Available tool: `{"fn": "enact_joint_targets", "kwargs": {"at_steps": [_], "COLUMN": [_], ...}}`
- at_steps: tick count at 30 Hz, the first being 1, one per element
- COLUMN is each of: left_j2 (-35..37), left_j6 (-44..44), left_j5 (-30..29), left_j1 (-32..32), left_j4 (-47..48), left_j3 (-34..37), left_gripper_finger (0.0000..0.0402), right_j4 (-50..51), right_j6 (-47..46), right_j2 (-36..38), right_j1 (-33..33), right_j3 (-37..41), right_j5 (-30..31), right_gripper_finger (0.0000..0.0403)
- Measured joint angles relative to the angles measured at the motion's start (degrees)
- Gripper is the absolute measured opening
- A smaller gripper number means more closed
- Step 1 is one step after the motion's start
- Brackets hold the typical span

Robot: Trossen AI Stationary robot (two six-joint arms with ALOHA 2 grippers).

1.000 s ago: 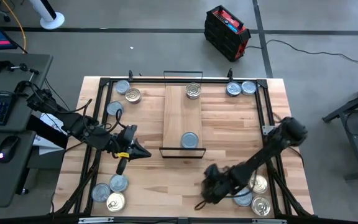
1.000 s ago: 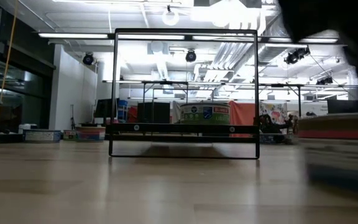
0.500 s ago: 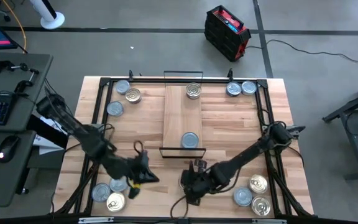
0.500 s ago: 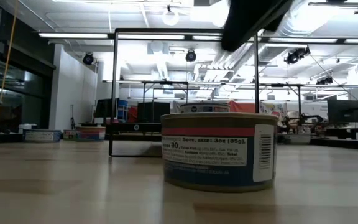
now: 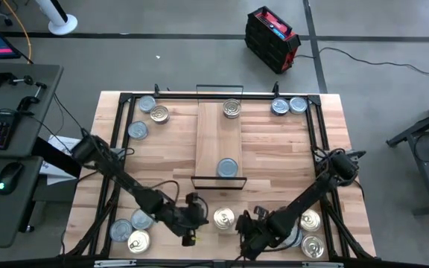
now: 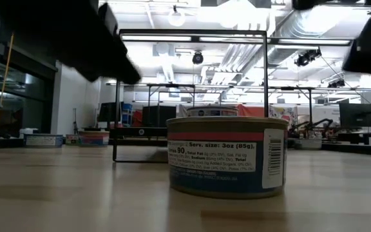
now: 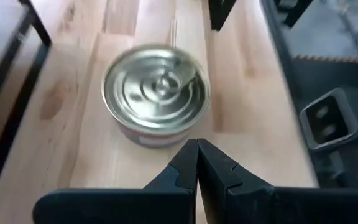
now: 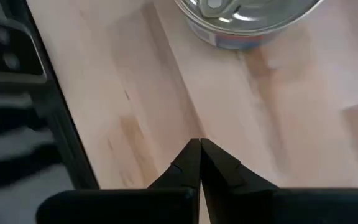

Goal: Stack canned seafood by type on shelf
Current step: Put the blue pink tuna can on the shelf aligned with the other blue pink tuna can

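Tin (image 7: 156, 93) glossy metal (paper label); table (image 7: 135, 165) matt wood.

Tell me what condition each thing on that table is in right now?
left gripper: shut, empty, just left of the lone tin.
right gripper: shut, empty, just right of the lone tin.
lone tin: upright, ring-pull lid sealed, on the tabletop between the grippers.
shelf: standing upright, holding two single tins.
blue-grey tin: upright on the shelf's near end.
silver tin: upright on the shelf's far end.
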State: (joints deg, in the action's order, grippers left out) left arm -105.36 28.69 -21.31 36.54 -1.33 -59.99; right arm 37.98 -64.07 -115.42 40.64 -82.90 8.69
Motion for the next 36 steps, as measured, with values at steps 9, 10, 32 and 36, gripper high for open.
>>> {"fn": "enact_joint_targets", "kwargs": {"at_steps": [9,10,32,36], "left_j2": [-1.29,-1.47,-6.13,-6.24], "left_j6": [-10.84,-12.67,-11.25,-10.02], "left_j5": [-4.16,-3.13,4.97,5.37], "left_j1": [-2.39,-3.03,-4.46,-4.32], "left_j4": [-2.78,-3.02,-5.50,-3.40], "left_j3": [0.00,0.00,-0.25,-0.13], "left_gripper_finger": [0.0000,0.0000,0.0000,0.0000], "right_j4": [-4.27,-4.35,-6.96,-4.07], "right_j6": [-3.45,-3.44,1.12,4.64], "right_j2": [0.02,0.02,0.25,1.41], "right_j1": [-1.47,-1.76,-6.04,-6.03], "right_j3": [6.25,6.72,4.22,-0.12], "right_j5": [-0.03,-0.06,2.74,3.03], "right_gripper_finger": [0.0000,0.0000,0.0000,0.0000]}}
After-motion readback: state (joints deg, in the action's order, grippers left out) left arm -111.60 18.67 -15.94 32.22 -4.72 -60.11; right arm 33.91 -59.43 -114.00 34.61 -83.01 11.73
